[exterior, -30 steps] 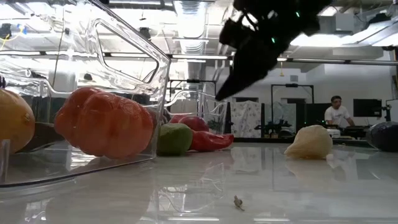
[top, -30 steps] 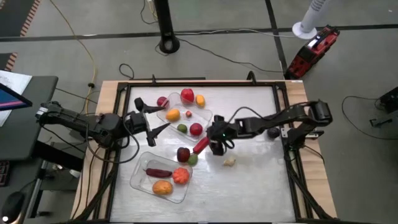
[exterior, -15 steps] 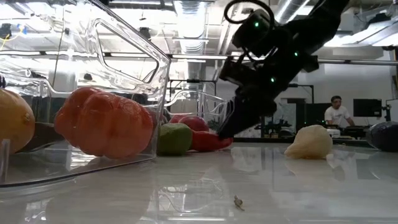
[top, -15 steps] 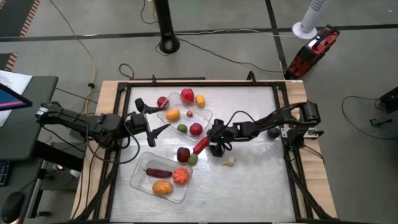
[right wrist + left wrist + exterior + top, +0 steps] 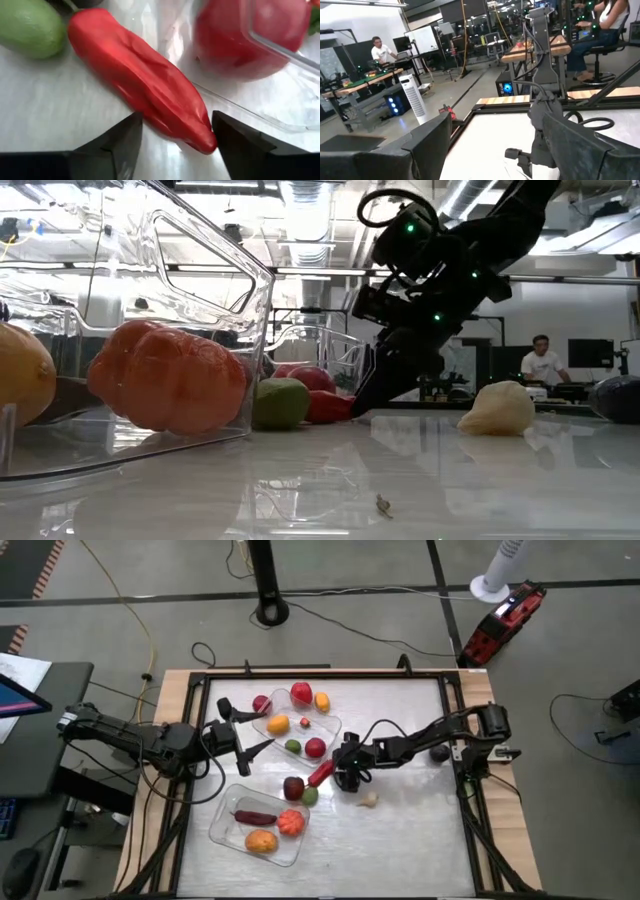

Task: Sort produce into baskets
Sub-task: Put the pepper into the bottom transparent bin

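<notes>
1. We see the right pincer [image 5: 340,773] low at mid-table, fingers spread and released, straddling the near tip of the red pepper [image 5: 145,80]; nothing gripped yet.
2. Pepper's long axis runs straight away from the pincer, slanting toward the table's left side; we judge a short push forward before closing.
3. Right arm is clearly nearer; left pincer [image 5: 250,730] waits spread open, empty, near the left edge.
4. Just beside the pepper's far end: green fruit [image 5: 31,26] and dark red apple [image 5: 293,786].
5. Far clear basket [image 5: 280,47] wall sits close beside the pepper tip, red fruit [image 5: 250,35] inside; likely finger obstruction.
6. Garlic [image 5: 369,801] lies loose near the pincer.
7. Near basket [image 5: 222,828] holds three pieces.
</notes>
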Motion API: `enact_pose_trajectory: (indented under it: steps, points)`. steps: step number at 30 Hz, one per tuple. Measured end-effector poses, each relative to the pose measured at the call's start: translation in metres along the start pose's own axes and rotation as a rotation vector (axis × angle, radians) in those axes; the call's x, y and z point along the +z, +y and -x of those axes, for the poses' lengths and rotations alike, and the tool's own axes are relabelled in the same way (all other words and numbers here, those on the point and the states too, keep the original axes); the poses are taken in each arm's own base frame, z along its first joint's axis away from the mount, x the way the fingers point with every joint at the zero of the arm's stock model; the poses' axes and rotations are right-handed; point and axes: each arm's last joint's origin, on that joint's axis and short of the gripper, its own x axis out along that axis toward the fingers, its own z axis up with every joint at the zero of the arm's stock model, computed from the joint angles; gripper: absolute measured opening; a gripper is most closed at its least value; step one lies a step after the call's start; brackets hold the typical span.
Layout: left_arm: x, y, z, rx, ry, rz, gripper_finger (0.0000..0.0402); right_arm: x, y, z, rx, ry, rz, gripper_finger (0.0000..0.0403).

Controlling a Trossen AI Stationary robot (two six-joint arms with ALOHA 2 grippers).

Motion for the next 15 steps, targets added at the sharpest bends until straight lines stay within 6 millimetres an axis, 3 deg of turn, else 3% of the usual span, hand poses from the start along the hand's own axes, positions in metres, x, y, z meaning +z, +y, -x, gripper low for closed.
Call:
enact_pose_trajectory:
  steps: [7,15]
  points:
    - [0.000,0.000,0.000,-0.001,0.004,-0.009,0.0294,-0.001,0.010,0.002,-0.017,0.002,0.000,0.0181]
    - [0.001,0.002,0.002,0.028,0.004,-0.016,0.0294,0.004,0.022,0.018,-0.061,0.052,0.031,0.0082]
